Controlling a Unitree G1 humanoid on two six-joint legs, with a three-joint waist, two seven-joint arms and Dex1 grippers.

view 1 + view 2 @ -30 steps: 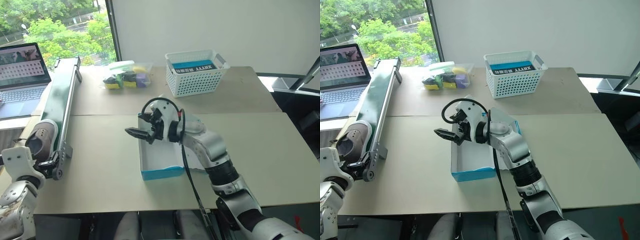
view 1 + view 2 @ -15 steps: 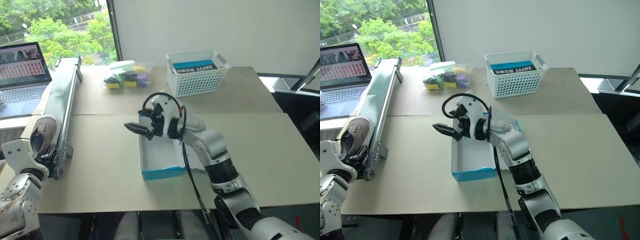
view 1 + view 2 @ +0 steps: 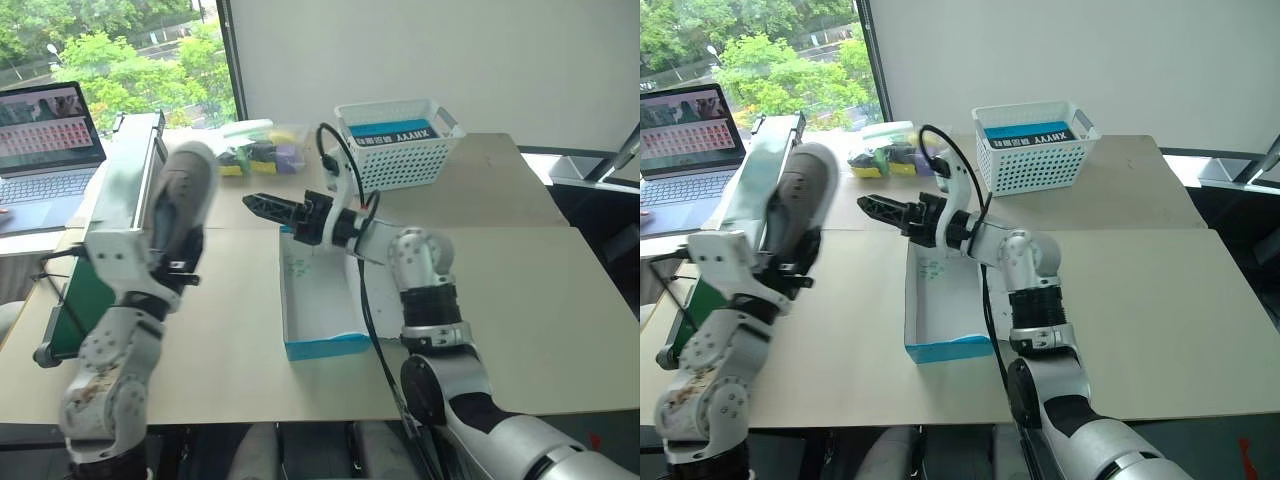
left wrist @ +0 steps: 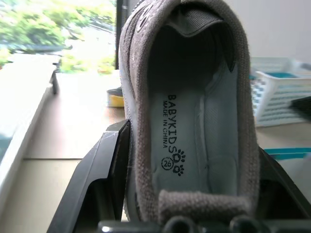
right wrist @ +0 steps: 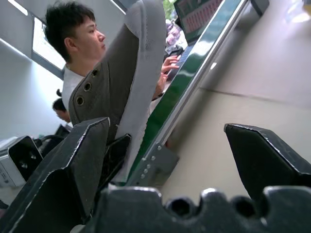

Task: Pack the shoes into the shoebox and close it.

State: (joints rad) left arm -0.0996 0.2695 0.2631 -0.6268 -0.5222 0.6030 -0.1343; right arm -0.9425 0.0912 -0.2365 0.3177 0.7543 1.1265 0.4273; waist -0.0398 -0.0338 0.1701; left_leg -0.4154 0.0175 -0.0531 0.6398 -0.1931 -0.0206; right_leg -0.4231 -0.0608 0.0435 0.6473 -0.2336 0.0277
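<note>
Left fingers (image 4: 116, 179) clamp a suede-like grey shoe (image 3: 183, 205) upright; right fingers (image 3: 262, 201) gape over the blue cardboard shoebox (image 3: 322, 345), lattice basket (image 3: 395, 145) beyond.

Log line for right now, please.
left gripper: shut on grey shoe, lifted | right gripper: open over shoebox | shoebox: open, no shoe inside
</note>
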